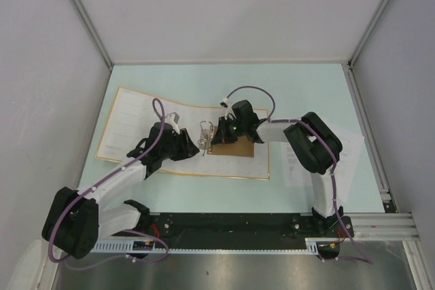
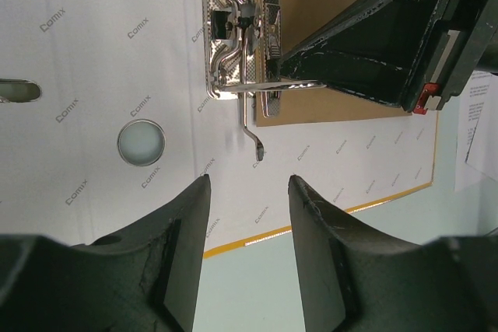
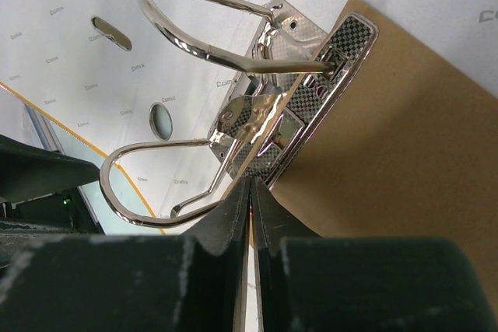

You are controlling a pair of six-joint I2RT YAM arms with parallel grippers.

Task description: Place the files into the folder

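Left gripper (image 2: 249,184) — folder (image 1: 126,123) lengthwise left-right

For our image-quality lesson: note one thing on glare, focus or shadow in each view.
Top external: soft, even light, only faint shadows on the folder. Left wrist: near jaws blurred, ring clip sharp and glinting. Right wrist: strong reflections on the clip; the jaws at the bottom are out of focus.

I see a pale mint-green counter (image 1: 204,76) boxed in by plain grey panel walls (image 1: 231,5) set on slim aluminium posts (image 1: 82,11). A flat brown cardboard sheet (image 1: 239,149) lies near its middle. A black mounting strip (image 1: 231,225) runs along the near edge.
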